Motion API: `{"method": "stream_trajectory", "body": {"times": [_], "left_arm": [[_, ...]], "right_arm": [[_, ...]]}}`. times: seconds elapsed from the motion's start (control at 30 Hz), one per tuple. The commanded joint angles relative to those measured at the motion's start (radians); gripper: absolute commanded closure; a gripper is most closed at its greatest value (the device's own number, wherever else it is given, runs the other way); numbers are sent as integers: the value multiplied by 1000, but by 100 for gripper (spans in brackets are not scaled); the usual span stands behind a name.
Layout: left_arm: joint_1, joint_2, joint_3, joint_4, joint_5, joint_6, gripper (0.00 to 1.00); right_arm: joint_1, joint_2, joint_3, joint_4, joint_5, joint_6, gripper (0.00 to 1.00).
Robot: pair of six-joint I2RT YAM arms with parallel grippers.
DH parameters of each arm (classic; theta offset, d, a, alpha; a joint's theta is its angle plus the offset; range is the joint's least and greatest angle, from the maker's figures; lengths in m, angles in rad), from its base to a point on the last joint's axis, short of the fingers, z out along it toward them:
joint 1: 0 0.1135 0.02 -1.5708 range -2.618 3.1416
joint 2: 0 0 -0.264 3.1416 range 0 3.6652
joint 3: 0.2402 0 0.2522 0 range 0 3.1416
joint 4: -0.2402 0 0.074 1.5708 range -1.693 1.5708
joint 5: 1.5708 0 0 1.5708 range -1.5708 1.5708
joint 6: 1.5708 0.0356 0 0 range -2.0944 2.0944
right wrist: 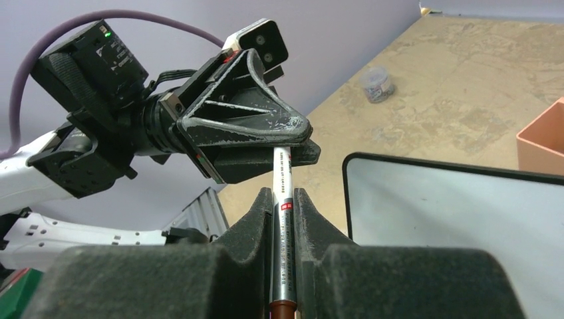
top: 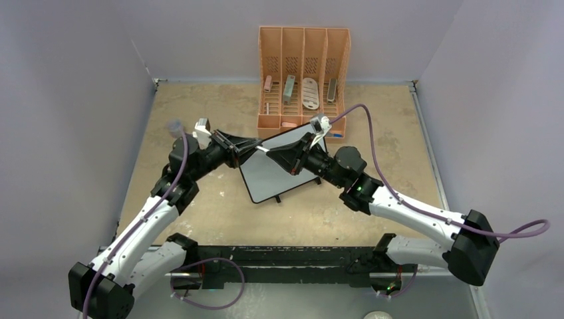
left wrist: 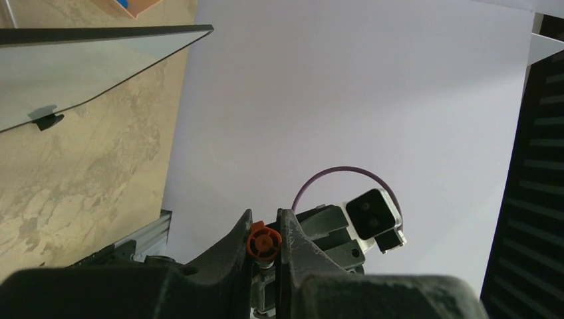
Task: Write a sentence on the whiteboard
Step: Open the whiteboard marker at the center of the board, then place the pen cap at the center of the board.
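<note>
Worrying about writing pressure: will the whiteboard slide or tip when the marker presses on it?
Probably slides easily: the whiteboard looks thin and light, and nothing holds it. Likely stiff: it spans its small feet without sagging. Raised on them, it might rock if pressed near an edge.

The organizer (top: 304, 73) stands at the middle of the far edge with the whiteboard (top: 273, 176) lying askew just before it, so the centre is blocked low. Over the board's far-left side the left gripper (top: 255, 147) and right gripper (top: 275, 153) both clamp one marker (top: 265, 150), barring passage between them. Bare table (top: 399, 133) runs along the right and left edges, with only a small jar (top: 174, 126) near the far-left corner, while a black rail (top: 292, 256) fills the near edge.
</note>
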Motion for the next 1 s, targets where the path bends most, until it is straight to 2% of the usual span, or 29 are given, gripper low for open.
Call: {"method": "stream_trajectory", "body": {"times": [0.0, 0.27, 0.4, 0.5, 0.63, 0.73, 0.97], "left_arm": [[74, -17, -36, -7, -157, -98, 100], [172, -26, -23, -16, -194, -105, 100], [206, -26, 13, -51, -187, -26, 100], [218, -12, 106, -195, -205, 155, 100], [232, 61, 262, -377, -250, 556, 100], [233, 128, 360, -521, -296, 781, 100], [234, 277, 466, -697, -391, 1109, 100]], "right_arm": [[-1, -79, -32, 41, -17, -26, 100], [-2, -132, -66, 11, -21, -43, 100], [-2, -153, -76, -5, -6, -48, 100], [-2, -171, -75, -37, 0, -55, 100], [-3, -190, -62, -85, 26, -77, 100], [-2, -192, -54, -113, 39, -95, 100], [-2, -192, -63, -129, 61, -126, 100]]}}
